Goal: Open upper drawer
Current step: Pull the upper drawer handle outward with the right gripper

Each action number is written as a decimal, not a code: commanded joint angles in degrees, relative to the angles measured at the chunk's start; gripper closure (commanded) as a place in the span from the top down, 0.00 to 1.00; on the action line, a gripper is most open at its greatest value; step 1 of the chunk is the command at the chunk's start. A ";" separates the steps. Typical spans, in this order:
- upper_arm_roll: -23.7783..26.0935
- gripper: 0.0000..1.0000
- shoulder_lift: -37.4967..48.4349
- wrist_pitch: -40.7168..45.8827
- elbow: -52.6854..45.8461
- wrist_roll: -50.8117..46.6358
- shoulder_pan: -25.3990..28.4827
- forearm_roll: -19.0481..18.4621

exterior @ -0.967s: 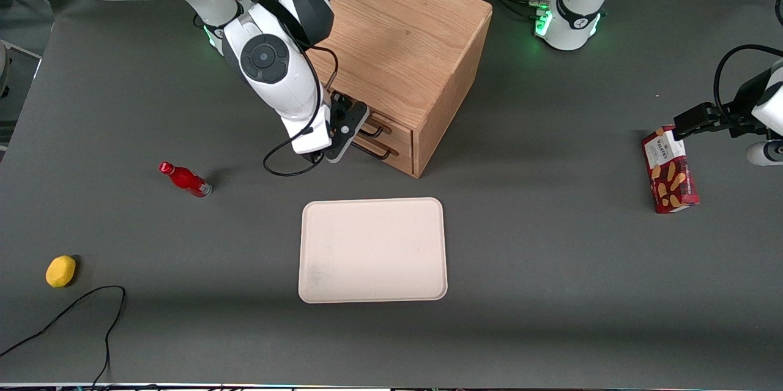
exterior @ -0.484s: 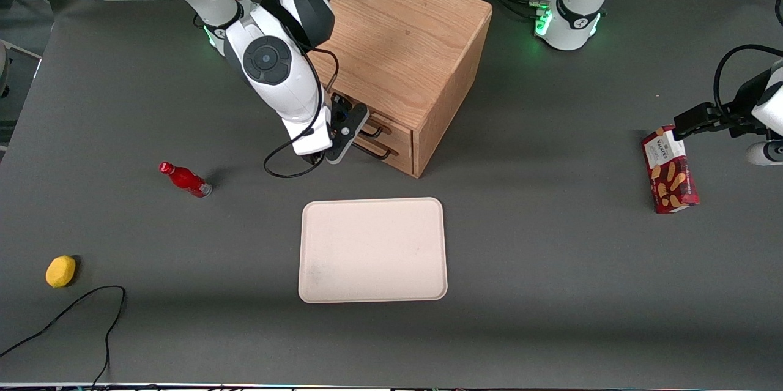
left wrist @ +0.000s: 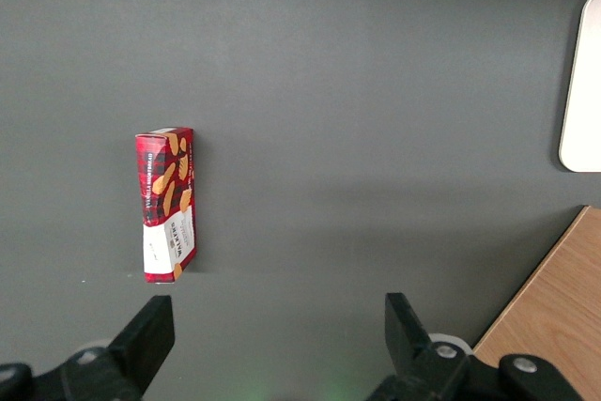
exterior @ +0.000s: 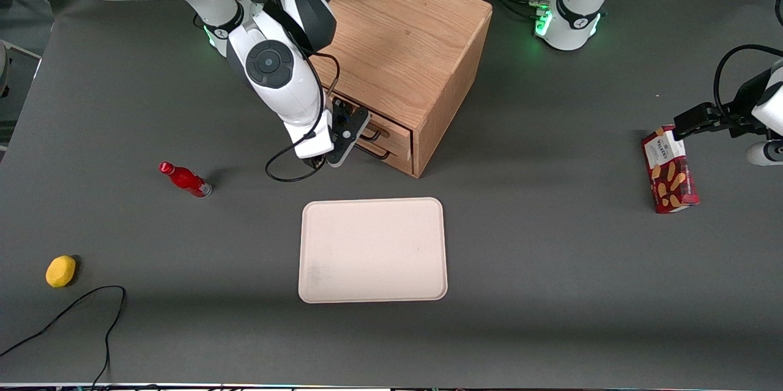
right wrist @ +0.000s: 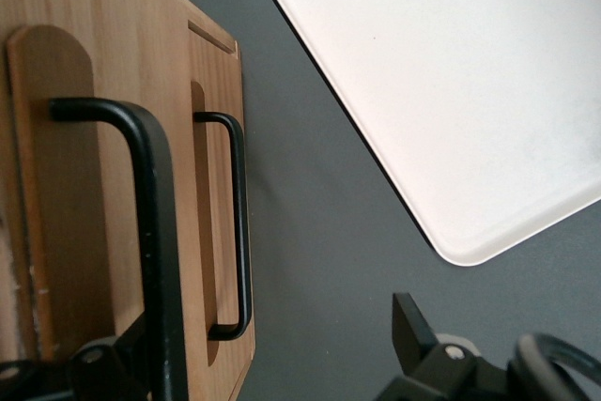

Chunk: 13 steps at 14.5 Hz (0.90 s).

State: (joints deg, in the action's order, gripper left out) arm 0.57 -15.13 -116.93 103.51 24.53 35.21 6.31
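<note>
The wooden cabinet (exterior: 404, 42) stands at the table's middle, farther from the front camera than the tray. Its upper drawer (exterior: 397, 128) looks pushed in, with its black bar handle (exterior: 375, 131) above the lower drawer's handle (exterior: 378, 153). My right gripper (exterior: 351, 132) is in front of the drawers at handle height. In the right wrist view the gripper (right wrist: 272, 359) is open. The upper handle (right wrist: 155, 232) runs between the fingers, close against one finger (right wrist: 108, 363). The other finger (right wrist: 413, 331) is far from it. The lower handle (right wrist: 239, 223) and lower drawer front (right wrist: 221, 138) show beside it.
A cream tray (exterior: 373, 250) lies nearer the front camera than the cabinet and shows in the wrist view (right wrist: 451, 72). A red bottle (exterior: 185, 179), a yellow object (exterior: 60, 271) and a black cable (exterior: 92, 311) lie toward the working arm's end. A cookie box (exterior: 668, 169) lies toward the parked arm's end.
My right arm and gripper have hardly moved, still at the upper handle. The drawer has not moved.
</note>
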 commanded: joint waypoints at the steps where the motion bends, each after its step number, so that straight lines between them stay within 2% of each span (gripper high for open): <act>1: -0.48 1.00 -0.43 -0.67 -0.59 3.14 -0.05 -0.77; 13: -0.84 1.00 -3.50 -0.67 -4.72 4.03 -3.65 0.20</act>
State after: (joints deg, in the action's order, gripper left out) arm -0.32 -16.74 -117.79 101.37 27.91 32.10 6.31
